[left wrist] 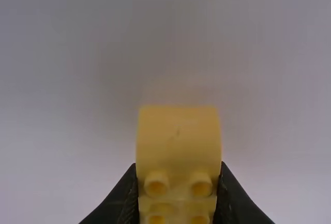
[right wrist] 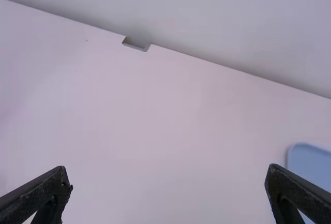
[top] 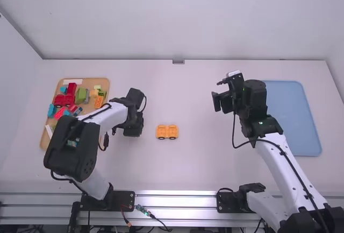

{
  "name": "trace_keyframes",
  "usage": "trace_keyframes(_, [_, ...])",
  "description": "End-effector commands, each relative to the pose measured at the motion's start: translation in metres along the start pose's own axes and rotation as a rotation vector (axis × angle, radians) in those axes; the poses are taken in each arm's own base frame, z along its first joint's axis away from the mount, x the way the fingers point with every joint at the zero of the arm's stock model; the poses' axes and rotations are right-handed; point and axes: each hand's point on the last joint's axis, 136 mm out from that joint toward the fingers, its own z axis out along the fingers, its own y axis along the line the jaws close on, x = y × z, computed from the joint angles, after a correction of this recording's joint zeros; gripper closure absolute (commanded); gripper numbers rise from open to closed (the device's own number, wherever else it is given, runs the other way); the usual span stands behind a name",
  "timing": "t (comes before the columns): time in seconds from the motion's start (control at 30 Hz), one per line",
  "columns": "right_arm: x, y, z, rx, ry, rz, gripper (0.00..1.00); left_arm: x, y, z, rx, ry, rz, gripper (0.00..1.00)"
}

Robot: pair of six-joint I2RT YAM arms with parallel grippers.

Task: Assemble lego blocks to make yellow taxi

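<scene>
On a white table, the left arm reached out from the near side, its gripper a little left of the yellow piece. The left wrist view showed the two black fingers parted only by the width of a yellow block, one pressed against each side of it. The block had a smooth, plain face, and round studs with hollow centres sat in pairs between the fingers. Whether it touched the table could not be told.

The yellow piece sat on the table between the two arms, nearer the left gripper than the right. It looked like two squarish halves side by side, with round wheels along its near side. No gripper touched it.

The right gripper was raised over the table, farther from the near edge than the yellow piece and to its right. Its two fingers stood wide apart, with nothing held between them.

At the far left, a tan tray held a mix of toy blocks, partly hidden by the left arm: a red truck, a green block, a yellow one at the right side, and small blue, pink and white pieces. On the right side of the table, beyond the right gripper, lay a flat blue tray with rounded corners.
</scene>
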Motion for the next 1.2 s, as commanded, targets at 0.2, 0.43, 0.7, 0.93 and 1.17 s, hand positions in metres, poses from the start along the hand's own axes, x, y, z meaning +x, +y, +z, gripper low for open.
trace_keyframes(0.2, [-0.009,-0.001,-0.003,0.002,-0.019,0.006,0.01,0.009,0.013,0.008,-0.029,0.058,-0.031,0.66])
trace_keyframes(0.43, [-0.005,0.0,-0.002,-0.001,0.0,0.006,0.01,0.007,0.016,0.017,-0.01,0.055,-0.075,0.61])
trace_keyframes(0.7, [-0.005,0.0,-0.002,-0.001,-0.002,0.005,0.01,0.008,0.011,0.017,0.014,0.061,-0.041,0.01])
trace_keyframes(0.93, [-0.005,0.0,-0.002,-0.001,-0.001,0.005,0.01,0.009,-0.007,-0.005,0.019,0.09,0.177,0.01])
trace_keyframes(1.17, [-0.003,0.001,-0.002,-0.008,0.005,0.005,0.01,0.039,-0.063,-0.053,0.262,0.156,1.136,0.01])
